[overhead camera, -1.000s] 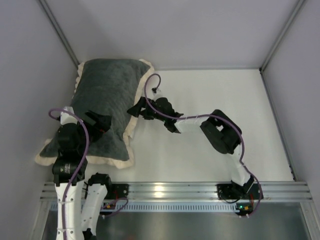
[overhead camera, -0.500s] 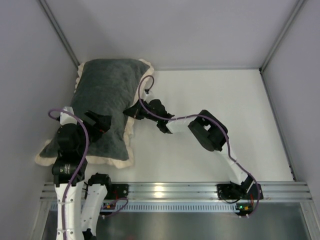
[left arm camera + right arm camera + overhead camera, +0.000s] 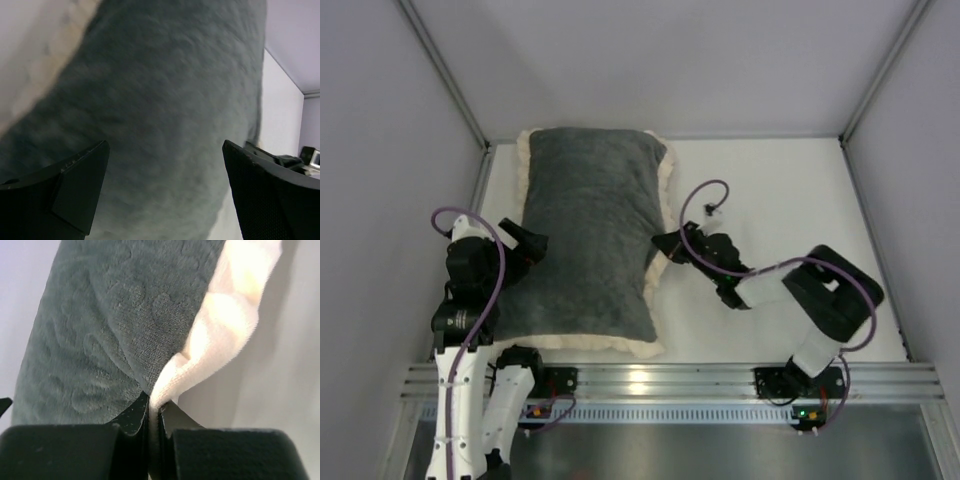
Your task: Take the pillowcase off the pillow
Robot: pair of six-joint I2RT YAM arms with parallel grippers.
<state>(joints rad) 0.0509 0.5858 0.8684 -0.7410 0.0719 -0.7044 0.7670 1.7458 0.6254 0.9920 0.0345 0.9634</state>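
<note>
At pillowcase [image 3: 590, 235] right edge, I see right gripper [image 3: 154, 407] pinched onto cream ruffle [image 3: 220, 325], left gripper [image 3: 165, 190] spread wide over grey plush, case plump, contents hidden.

The dark grey plush pillowcase with a cream ruffled border [image 3: 590, 240] lies grey face up on the white table [image 3: 770, 180], so its other face is hidden beneath it. The plain white pillow is wholly covered, and no opening can be made out. In the left wrist view the plush is blurred and runs off three edges. The black fingers of the left gripper [image 3: 165, 155] are cut off at the bottom. In the right wrist view the pinched border vanishes between the fingers of the right gripper [image 3: 154, 407], whose bases leave the picture below. From above, the white left arm [image 3: 450, 400] is cut off by the bottom edge.
</note>
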